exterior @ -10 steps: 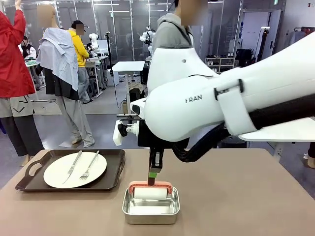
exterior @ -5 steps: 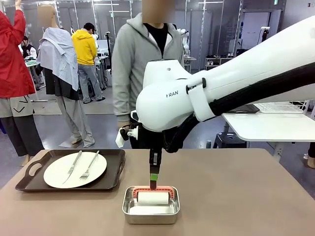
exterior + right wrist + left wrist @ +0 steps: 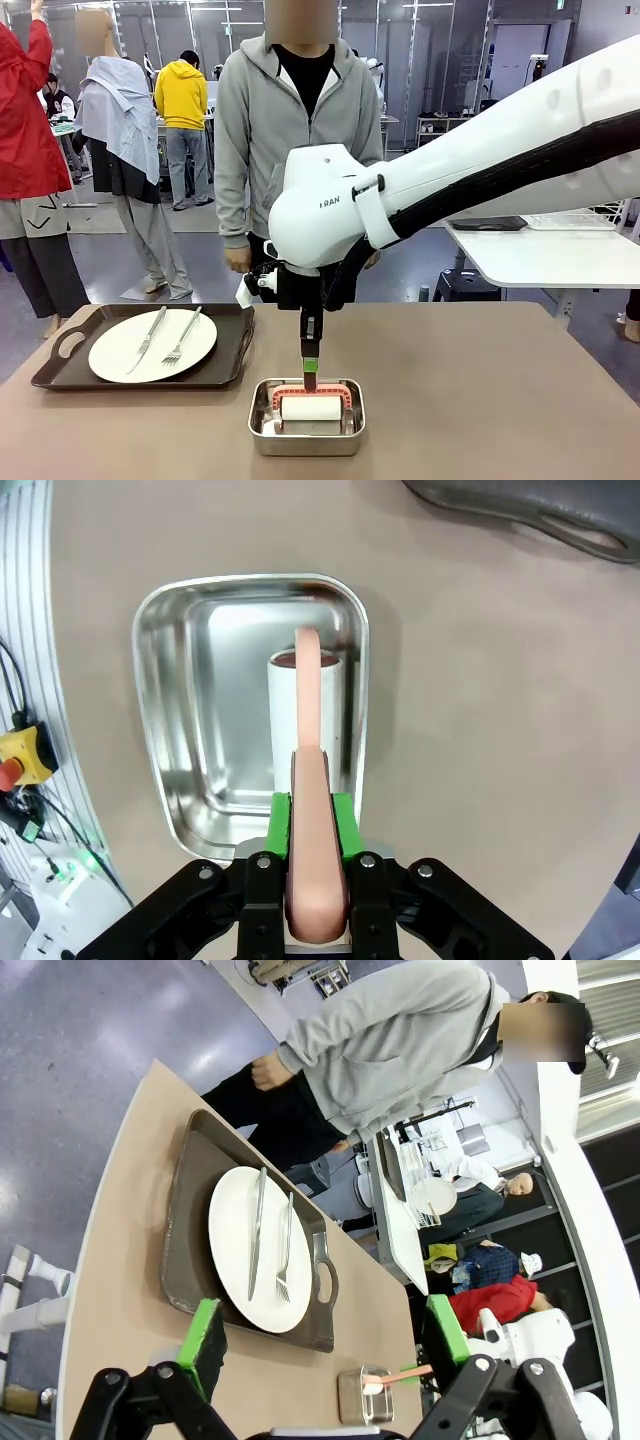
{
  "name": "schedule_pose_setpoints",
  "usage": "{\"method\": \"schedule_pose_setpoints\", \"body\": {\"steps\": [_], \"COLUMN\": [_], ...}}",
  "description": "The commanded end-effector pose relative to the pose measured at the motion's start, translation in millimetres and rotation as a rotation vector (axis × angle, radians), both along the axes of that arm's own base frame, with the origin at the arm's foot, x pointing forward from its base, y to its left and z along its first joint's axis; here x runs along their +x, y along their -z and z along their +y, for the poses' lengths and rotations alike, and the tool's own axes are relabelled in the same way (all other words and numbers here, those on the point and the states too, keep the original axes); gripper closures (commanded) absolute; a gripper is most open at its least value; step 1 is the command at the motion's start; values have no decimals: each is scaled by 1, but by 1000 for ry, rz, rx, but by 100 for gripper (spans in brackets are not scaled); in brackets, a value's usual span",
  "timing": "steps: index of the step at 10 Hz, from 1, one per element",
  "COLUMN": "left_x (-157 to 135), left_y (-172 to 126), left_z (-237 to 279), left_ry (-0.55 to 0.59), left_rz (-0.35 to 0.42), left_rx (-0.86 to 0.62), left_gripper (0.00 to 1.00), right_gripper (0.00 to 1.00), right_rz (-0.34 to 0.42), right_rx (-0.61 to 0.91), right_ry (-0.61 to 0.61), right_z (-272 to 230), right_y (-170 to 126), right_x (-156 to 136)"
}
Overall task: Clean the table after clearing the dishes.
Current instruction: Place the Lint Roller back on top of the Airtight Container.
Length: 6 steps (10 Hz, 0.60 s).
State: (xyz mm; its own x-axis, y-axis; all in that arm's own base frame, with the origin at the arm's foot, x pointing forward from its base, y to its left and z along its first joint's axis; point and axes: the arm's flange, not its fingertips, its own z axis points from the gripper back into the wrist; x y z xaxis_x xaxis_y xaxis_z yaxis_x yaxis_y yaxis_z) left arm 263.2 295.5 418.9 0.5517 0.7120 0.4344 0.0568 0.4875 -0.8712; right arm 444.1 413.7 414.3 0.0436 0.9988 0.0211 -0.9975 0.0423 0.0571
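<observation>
Front: on the table [image 3: 500, 400] sit one tray [image 3: 235, 345], one plate [image 3: 120, 365], one fork [image 3: 183, 338] and one knife [image 3: 148, 338], left of the right gripper [image 3: 310, 372]. It pinches one roller [image 3: 308, 407] in one steel pan [image 3: 305, 447]. The arm reads "RAN".
Left wrist: the left gripper [image 3: 325, 1330] has its fingers spread wide, with the tray beyond them.
Right wrist: the pan lies beyond the fingertips.

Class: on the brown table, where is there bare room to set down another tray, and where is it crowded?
Widest bare patch: the right half of the table, from the pan to the right edge. A smaller strip lies in front of the tray, near left. Crowded: the tray's side, and the middle, where the right gripper holds the roller in the pan.
</observation>
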Motion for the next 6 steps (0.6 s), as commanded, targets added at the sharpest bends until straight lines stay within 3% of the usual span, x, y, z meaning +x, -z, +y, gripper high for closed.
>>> {"method": "schedule_pose_setpoints", "body": {"steps": [1,3,4,5,6], "left_x": [-1,-1,-1,-1,-1], "left_y": [-1,-1,-1,-1,-1], "left_z": [2,2,2,2,2], "left_ry": [1,1,1,1,1], "left_rz": [-18,-18,-18,-18,-18], "left_rx": [-10,-10,-10,-10,-10], "left_gripper": [0,0,0,0,0], "right_gripper": [79,79,50,39,9], "right_rz": [1,-1,-30,-43,-67], "right_rx": [-19,-17,-2,-3,0], "right_ry": [-21,-14,-21,-25,-23], "right_z": [3,-2,-4,-4,-4], "right_y": [2,7,4,1,-3], "right_x": [11,21,21,20,19]}}
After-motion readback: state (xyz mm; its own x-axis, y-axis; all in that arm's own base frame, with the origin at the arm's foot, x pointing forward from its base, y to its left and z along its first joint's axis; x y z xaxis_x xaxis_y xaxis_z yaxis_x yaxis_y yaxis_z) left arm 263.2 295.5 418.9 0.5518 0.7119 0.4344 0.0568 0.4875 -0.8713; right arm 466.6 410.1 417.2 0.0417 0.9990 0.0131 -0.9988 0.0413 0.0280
